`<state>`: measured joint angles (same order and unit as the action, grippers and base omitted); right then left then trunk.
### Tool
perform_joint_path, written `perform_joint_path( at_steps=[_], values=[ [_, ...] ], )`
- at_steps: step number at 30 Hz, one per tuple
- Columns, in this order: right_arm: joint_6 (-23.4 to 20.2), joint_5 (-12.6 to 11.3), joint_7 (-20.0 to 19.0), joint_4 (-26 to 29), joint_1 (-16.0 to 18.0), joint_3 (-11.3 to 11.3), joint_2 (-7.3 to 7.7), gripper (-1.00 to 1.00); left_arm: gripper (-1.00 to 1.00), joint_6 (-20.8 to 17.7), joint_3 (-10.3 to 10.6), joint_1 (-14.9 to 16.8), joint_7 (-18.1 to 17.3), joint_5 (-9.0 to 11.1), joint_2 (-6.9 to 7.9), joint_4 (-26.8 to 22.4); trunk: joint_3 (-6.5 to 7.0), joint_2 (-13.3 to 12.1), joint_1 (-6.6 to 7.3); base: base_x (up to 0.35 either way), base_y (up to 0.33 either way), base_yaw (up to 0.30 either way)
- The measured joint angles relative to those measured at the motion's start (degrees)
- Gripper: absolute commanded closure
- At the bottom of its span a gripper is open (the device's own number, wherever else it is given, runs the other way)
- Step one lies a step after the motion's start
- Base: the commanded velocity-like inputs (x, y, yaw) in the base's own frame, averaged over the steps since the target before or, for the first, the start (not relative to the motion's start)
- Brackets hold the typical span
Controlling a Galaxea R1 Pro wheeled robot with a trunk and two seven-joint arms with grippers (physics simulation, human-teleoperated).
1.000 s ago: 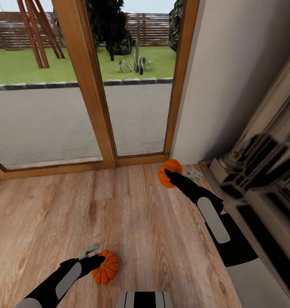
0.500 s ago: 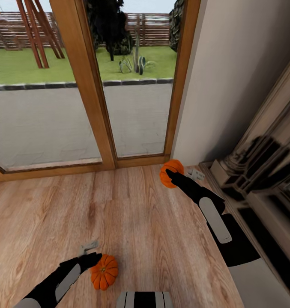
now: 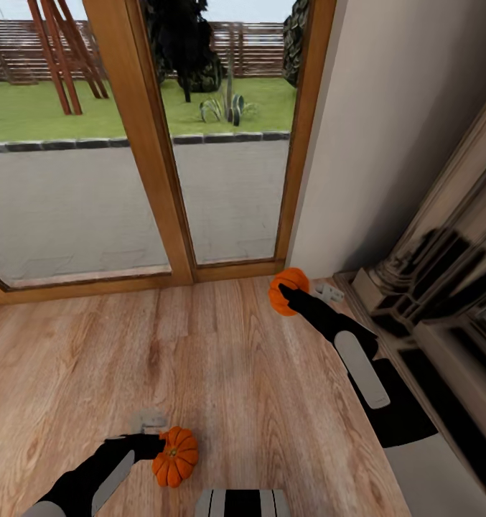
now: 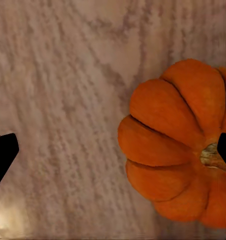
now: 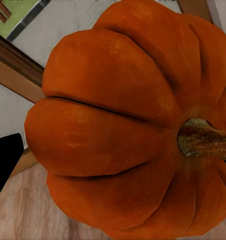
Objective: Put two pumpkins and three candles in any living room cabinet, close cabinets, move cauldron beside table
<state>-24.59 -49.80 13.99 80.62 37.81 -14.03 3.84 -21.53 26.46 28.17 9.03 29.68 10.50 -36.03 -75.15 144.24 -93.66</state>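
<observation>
head view, left claw shifted beside pumpkin

Right wrist view crops its pumpkin (stem included), and the left fingers are cut off.

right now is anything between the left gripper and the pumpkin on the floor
Nothing visible. The left gripper is open right at the pumpkin, which lies off toward one finger in the left wrist view, with bare wood floor across the rest of the gap.
</observation>
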Motion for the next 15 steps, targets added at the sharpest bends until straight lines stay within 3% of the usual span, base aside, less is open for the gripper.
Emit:
perform_joint_path(
  at_steps=[9, 15],
  values=[
    [0.0, 0.0, 0.0, 0.2, -0.1, 0.0, 0.93, 1.0, -1.0, -0.9, 1.0, 0.0, -0.3, -1.1, -1.88, -0.4, 0.0, 0.0, 0.0, 0.0, 0.0, 0.0],
    [0.0, -0.1, 0.0, 0.3, -0.1, -0.1, 0.94, 1.0, -1.0, -0.8, 1.0, 0.0, -4.5, -1.2, -1.97, -1.1, 0.0, 0.0, 0.0, 0.0, 0.0, 0.0]
  ],
)
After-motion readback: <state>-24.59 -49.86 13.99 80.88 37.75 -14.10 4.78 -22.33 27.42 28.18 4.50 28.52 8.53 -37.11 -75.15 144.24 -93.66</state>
